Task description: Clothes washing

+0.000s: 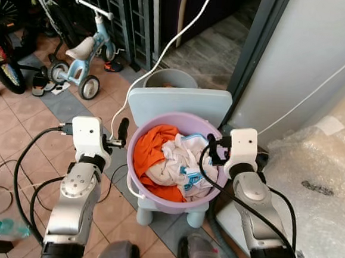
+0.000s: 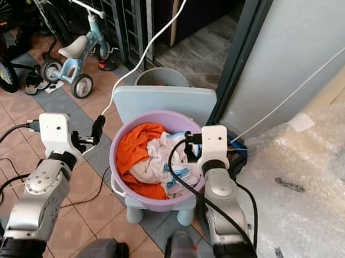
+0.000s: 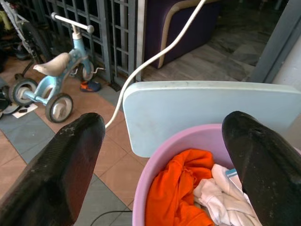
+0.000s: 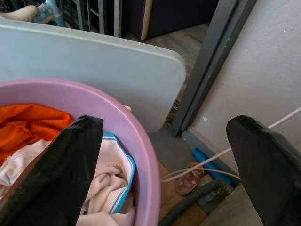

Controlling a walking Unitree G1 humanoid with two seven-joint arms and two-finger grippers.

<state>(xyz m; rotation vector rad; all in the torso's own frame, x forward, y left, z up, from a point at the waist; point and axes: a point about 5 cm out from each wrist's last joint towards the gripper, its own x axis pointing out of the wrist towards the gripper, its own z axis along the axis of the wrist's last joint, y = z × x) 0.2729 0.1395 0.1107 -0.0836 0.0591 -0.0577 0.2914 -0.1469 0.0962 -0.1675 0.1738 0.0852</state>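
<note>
I see the lilac basin [image 1: 155, 199] sitting on the seat of a small pale blue chair [image 1: 180, 104], and I will place everything from that basin. It is round, so it has no long axis; its mouth faces straight up, and the chair's backrest stands upright just behind its far rim. Inside, an orange garment [image 1: 150, 148] lies heaped on the side toward my left arm, and a white cloth with blue trim [image 1: 181, 165] is bunched on the side toward my right arm, the two touching in the middle. There is a small blue print on the white cloth, but I cannot read it, and I find no legible brand or label anywhere.

My left gripper [image 3: 160, 155] is just outside the basin's left rim, fingers [image 3: 56, 174] spread wide and holding nothing; the rim passes between them in the wrist view. My right gripper [image 4: 164, 160] is at the basin's right rim, also spread wide and empty, one finger [image 4: 56, 174] over the laundry and the other outside the wall.

A white cable [image 1: 160, 62] runs down past the chair's back on the basin's left. Beyond the basin, past the chair, stands a grey bucket [image 1: 170, 78]. Well off to the left is a light blue tricycle [image 1: 82, 56] on the tiled floor [image 1: 16, 134]. To the right is bubble wrap [image 1: 318, 170] beside a grey wall [image 1: 303, 61].
</note>
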